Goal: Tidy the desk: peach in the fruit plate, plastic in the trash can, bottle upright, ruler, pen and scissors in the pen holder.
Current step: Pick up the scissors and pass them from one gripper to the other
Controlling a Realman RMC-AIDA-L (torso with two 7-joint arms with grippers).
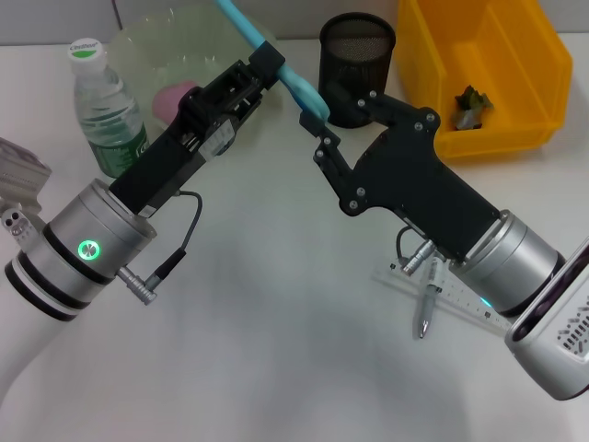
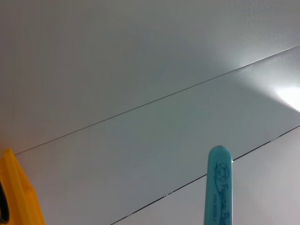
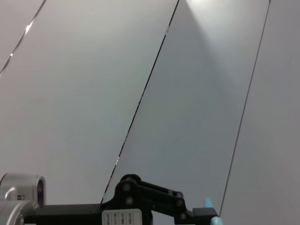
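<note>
Table (image 1: pixel 276 304): white, lit from above; a pale wall behind.
Left gripper (image 1: pixel 260 66): upper centre of the frame, clenched on the cyan scissors (image 1: pixel 281 64), held slanting.
Right gripper (image 1: pixel 324 124): just below the scissors' lower end, released, fingers spread.
Pen holder (image 1: pixel 357 55): black mesh, top centre, right of the scissors.
Handover: I'd close the right gripper squarely on the scissors before the left lets go.
Pen (image 1: pixel 429 299), ruler (image 1: pixel 442 296): lower right, beneath the right arm.
Bottle (image 1: pixel 106 106): upright, upper left.
</note>
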